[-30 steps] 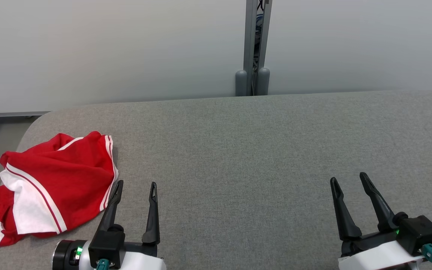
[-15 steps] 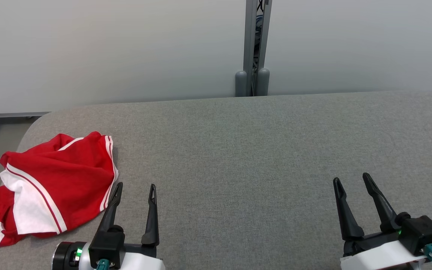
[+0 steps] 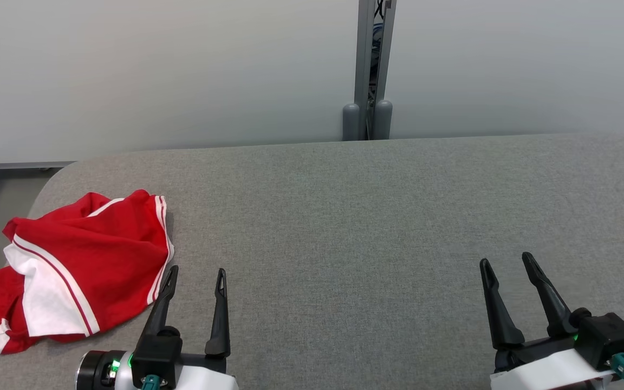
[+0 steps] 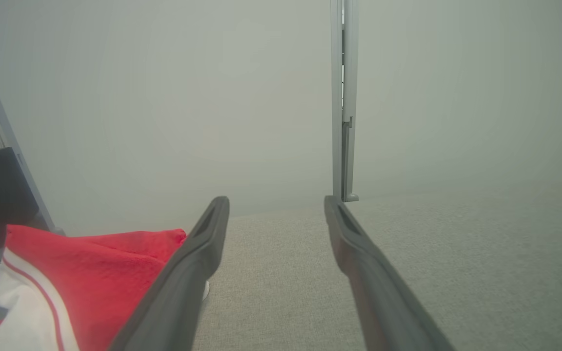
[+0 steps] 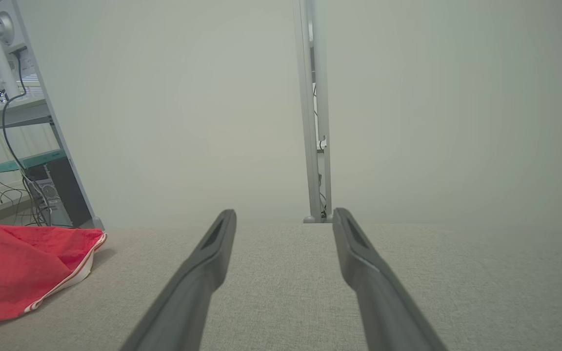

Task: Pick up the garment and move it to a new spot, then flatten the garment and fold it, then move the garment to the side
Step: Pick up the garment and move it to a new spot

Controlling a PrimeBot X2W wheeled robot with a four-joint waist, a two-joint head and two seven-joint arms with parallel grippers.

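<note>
Head view, looking down: a crumpled red garment with white panels and white stripes [image 3: 73,271] lies in a loose heap at the left end of a grey fabric-covered tabletop [image 3: 344,216], close to its rounded corner and left edge. The heap's longer axis runs on a diagonal, from the near left up toward the far right. The left gripper [image 3: 197,270] sits at the lower left, its two long dark fingers spread wide and holding nothing. Its left finger is just beside the garment's striped right hem, but well above it, not touching. The right gripper [image 3: 506,259] sits at the lower right, well apart from the garment, fingers likewise wide apart and empty. A pale wall and a grey metal post [image 3: 369,65] stand behind.

Left wrist view, looking along the fingers: bare grey tabletop lies between the two parted fingers. The garment [image 4: 90,273] rises as a red and white mound to the left, partly behind the left finger.

Right wrist view: open fingers frame bare tabletop. The garment [image 5: 12,273] shows at the far left edge, distant, with a desk and cables [image 5: 12,126] beyond it.

Judged from this, the garment lies to the left of both grippers, the left arm is much the nearer, and the first pick-up has not yet been made.
</note>
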